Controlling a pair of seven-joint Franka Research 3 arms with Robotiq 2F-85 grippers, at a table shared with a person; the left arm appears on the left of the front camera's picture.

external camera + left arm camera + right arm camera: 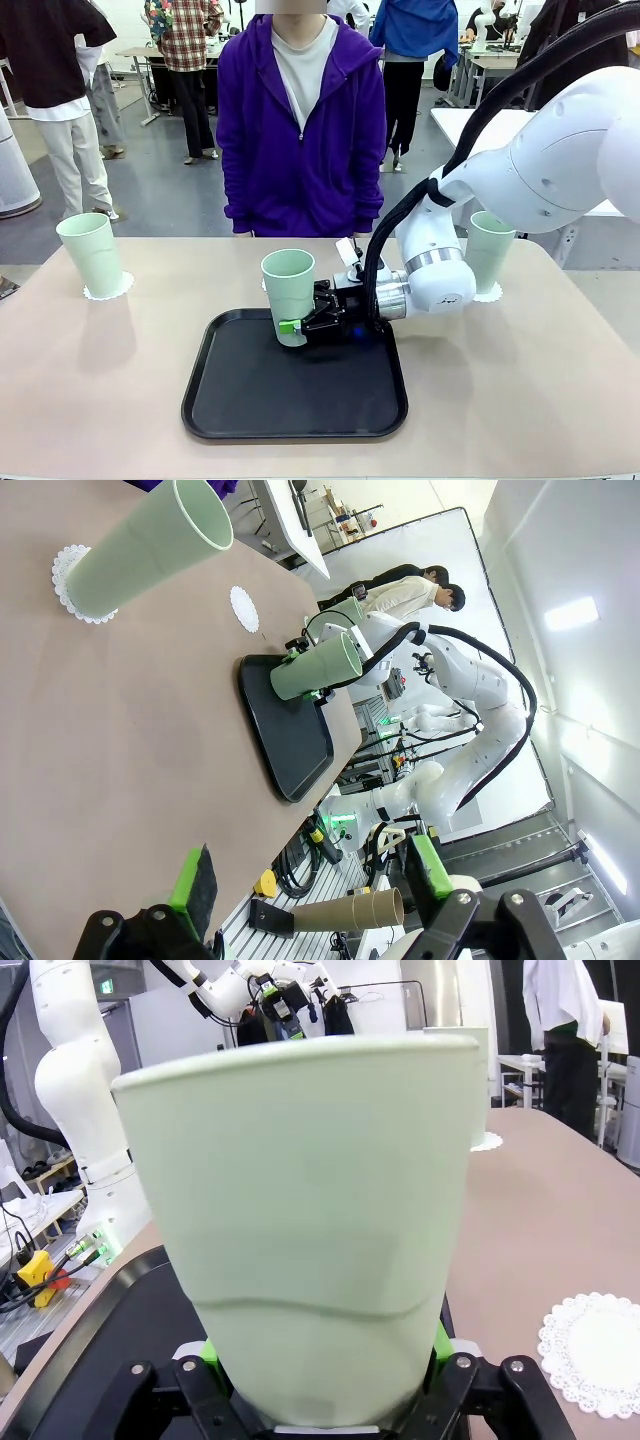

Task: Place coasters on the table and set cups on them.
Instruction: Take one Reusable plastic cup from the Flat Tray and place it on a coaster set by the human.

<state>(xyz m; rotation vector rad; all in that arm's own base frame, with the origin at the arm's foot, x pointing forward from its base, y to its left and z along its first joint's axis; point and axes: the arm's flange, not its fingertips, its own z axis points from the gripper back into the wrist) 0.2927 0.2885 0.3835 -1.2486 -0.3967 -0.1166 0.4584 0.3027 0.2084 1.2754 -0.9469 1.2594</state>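
Cup [288,296] clamped in my right gripper [292,326], over the black tray [296,400].

My green pads squeeze its lower wall at the middle of the tray's far edge. One empty coaster [594,1352] lies on the table [100,380] just beyond the tray's far edge. Two other cups stand on coasters: one [91,255] well left of the tray, one [489,250] to its right, behind my arm. My left gripper [310,885] hangs with its fingers spread apart, holding nothing.

Cup [288,295] in tray [296,400], center; cups [92,255] on coasters [108,288] apparently, left, right.
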